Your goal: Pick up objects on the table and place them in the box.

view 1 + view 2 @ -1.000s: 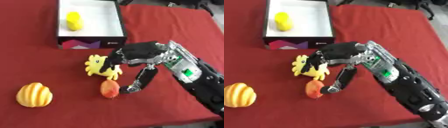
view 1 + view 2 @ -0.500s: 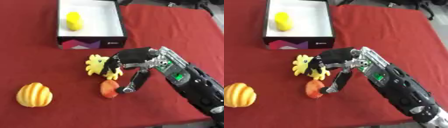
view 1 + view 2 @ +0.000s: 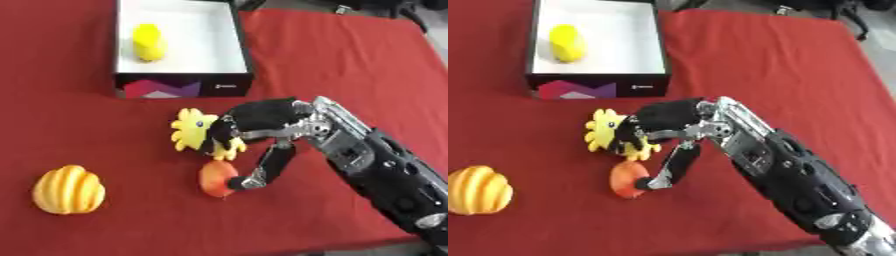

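One yellow thing [image 3: 150,42] sat in the box [image 3: 184,86], upper left. Right hand [image 3: 262,120] had fingers curled on the yellow toy [image 3: 197,134], thumb touching the red fruit [image 3: 215,178]; the striped fruit [image 3: 68,190] waited lower left.

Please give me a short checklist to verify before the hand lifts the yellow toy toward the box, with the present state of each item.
1. Right hand is at the yellow toy, fingers over its right side: ok.
2. Fingers are closed around the toy: cannot tell.
3. Thumb is clear of the red fruit: not ok, its tip touches the fruit.
4. Box has free floor beside the yellow object: ok.
5. Orange ridged fruit is away from the hand: ok.
6. Left hand is out of the way: ok, not in view.
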`<state>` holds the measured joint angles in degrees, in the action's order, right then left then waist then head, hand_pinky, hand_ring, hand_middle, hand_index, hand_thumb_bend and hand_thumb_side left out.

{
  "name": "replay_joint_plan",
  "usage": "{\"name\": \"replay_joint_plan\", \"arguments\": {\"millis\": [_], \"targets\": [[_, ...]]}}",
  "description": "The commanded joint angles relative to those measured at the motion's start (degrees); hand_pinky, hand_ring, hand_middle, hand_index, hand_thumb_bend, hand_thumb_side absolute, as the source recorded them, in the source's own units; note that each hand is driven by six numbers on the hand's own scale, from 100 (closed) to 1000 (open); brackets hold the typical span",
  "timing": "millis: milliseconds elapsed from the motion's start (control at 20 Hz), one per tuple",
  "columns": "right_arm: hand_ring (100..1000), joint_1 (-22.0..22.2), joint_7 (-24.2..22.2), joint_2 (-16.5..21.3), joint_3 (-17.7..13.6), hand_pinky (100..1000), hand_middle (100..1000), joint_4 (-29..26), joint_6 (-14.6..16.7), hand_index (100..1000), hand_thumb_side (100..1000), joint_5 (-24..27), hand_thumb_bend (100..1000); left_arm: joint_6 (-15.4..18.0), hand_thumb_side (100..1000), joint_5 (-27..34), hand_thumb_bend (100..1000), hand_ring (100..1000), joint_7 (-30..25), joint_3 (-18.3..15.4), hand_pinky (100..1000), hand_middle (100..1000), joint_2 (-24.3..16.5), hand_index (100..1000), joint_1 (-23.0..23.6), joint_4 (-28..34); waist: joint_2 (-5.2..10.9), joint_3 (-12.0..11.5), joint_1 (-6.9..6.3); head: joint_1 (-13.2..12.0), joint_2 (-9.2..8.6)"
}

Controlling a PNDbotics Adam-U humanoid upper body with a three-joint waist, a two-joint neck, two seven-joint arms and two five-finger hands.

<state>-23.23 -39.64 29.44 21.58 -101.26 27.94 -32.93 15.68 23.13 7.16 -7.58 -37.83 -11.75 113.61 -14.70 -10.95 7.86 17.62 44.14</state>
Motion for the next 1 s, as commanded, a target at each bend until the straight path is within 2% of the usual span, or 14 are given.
{"name": "replay_joint_plan", "arguments": {"millis": [50,350,600,800,1000], "targets": [[562,0.2,-7.8,0.4,0.5,721,641,1.2,7.1,832,438,-1.6,295,0.2,627,0.0,100,852,-0.2,-0.3,846,757,-1.7,797,-0.6,1.0,1.51,0.0,-1.15,0.3,-0.02],[568,0.0,-9.1,0.6,0.9,717,614,1.9,9.0,820,487,-3.1,280,0.3,626,0.1,100,853,-0.3,-0.3,846,758,-2.0,797,-0.4,1.0,1.69,0.1,-1.07,0.2,-0.02],[583,-0.7,-11.0,1.7,1.3,683,615,1.6,12.1,825,598,-4.3,281,0.6,625,0.2,100,854,-0.3,-0.3,846,759,-2.4,799,-0.3,1.0,1.95,0.2,-1.01,0.0,-0.02],[580,-0.7,-12.1,2.2,1.5,630,604,1.7,14.0,818,607,-5.0,294,0.7,624,0.2,100,855,-0.3,-0.3,846,760,-2.5,800,-0.2,1.0,1.99,0.3,-0.95,-0.1,-0.02],[565,-0.4,-12.3,2.2,1.8,625,584,2.5,15.3,810,610,-6.6,343,0.8,630,0.3,100,856,-0.3,-0.3,846,761,-2.6,802,-0.2,1.0,2.01,0.2,-0.95,-0.1,-0.02]]}}
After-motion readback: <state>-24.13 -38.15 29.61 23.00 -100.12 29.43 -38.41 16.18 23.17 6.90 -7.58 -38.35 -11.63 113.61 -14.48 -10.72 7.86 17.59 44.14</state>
